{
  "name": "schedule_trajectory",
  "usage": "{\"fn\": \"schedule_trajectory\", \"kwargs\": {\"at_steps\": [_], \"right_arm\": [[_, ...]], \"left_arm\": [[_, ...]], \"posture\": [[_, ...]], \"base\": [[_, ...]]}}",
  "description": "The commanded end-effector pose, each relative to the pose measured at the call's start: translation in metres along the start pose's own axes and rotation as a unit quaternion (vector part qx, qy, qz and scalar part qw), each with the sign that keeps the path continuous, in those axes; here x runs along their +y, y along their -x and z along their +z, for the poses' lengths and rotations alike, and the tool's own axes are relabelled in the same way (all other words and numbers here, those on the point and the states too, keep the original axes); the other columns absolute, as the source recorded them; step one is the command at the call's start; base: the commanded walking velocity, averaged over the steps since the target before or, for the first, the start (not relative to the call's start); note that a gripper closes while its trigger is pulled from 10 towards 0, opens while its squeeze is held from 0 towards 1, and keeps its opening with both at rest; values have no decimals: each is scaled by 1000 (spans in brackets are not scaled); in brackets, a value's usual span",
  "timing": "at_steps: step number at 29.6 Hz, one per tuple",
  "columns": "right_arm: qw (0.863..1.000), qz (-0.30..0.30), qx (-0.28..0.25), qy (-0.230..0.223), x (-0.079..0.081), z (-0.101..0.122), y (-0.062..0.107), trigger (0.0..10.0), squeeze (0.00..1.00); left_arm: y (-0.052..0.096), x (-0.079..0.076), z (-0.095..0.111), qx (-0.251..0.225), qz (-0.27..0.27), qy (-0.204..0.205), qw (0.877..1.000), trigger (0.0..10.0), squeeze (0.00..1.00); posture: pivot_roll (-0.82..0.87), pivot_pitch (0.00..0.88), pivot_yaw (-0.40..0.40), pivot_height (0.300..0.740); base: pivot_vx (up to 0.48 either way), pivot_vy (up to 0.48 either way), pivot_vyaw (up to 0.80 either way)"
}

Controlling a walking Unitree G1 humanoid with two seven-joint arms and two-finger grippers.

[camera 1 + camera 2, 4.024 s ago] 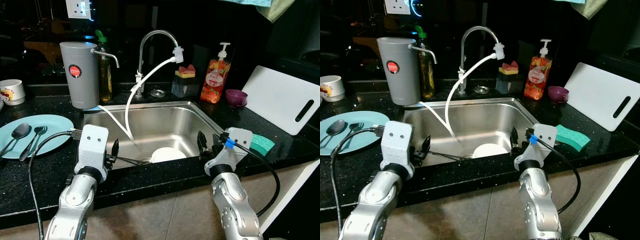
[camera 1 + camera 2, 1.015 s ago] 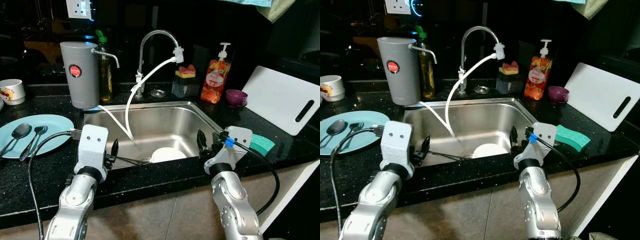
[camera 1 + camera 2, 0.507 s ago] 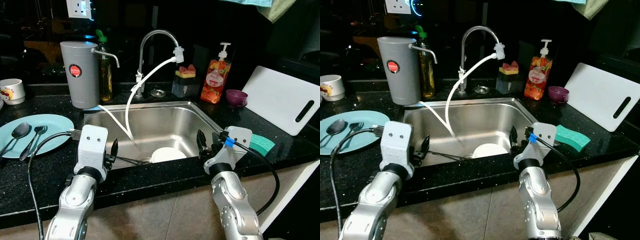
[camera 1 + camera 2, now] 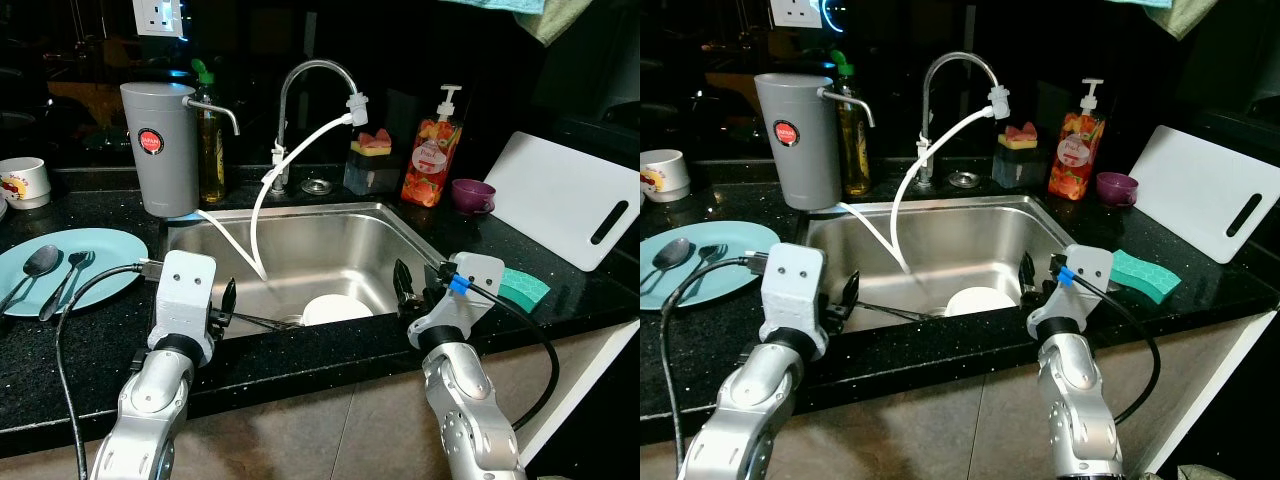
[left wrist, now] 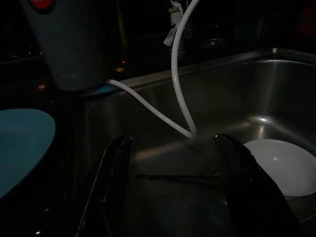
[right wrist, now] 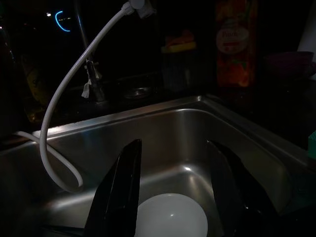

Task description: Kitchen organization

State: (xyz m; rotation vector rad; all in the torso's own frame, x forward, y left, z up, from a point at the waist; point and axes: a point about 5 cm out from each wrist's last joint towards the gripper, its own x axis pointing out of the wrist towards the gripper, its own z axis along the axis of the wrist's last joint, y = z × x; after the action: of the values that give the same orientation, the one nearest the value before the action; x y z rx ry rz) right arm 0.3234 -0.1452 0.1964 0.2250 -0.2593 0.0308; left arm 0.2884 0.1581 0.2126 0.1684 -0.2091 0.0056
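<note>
From the head views, we see a steel sink (image 4: 400, 225) set in a black counter (image 4: 60, 330), with a white bowl (image 4: 336, 308) lying on the sink floor near the front wall. A white hose (image 4: 262, 195) runs from the tap (image 4: 300, 80) down into the basin. Our left gripper (image 4: 228, 308) hangs over the sink's front left edge, our right gripper (image 4: 405, 290) over its front right edge. A teal plate (image 4: 100, 262) carrying a spoon and a fork sits on the counter to the left; a green sponge (image 4: 523, 287) lies to the right.

In the left wrist view, our fingers (image 5: 112, 182) stand apart, holding nothing, with the bowl (image 5: 279, 165) beyond them.

In the right wrist view, our fingers (image 6: 118, 192) are likewise spread and empty, the bowl (image 6: 170, 222) between and below them.
</note>
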Motion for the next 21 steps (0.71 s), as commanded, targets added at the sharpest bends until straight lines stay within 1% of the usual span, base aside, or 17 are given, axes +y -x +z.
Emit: {"fn": "schedule_trajectory", "kwargs": {"at_steps": [1, 21], "right_arm": [[1000, -2, 9, -1, -1, -3, 1, 10000, 0], [1000, -2, 9, -1, 0, -3, 0, 10000, 0]], "left_arm": [[1, -1, -2, 4, -2, -4, 1000, 10000, 0], [0, -1, -2, 4, -2, -4, 1000, 10000, 0]], "posture": [[191, 34, -117, 740], [193, 35, -118, 740]], "base": [[0, 0, 0], [0, 0, 0]]}}
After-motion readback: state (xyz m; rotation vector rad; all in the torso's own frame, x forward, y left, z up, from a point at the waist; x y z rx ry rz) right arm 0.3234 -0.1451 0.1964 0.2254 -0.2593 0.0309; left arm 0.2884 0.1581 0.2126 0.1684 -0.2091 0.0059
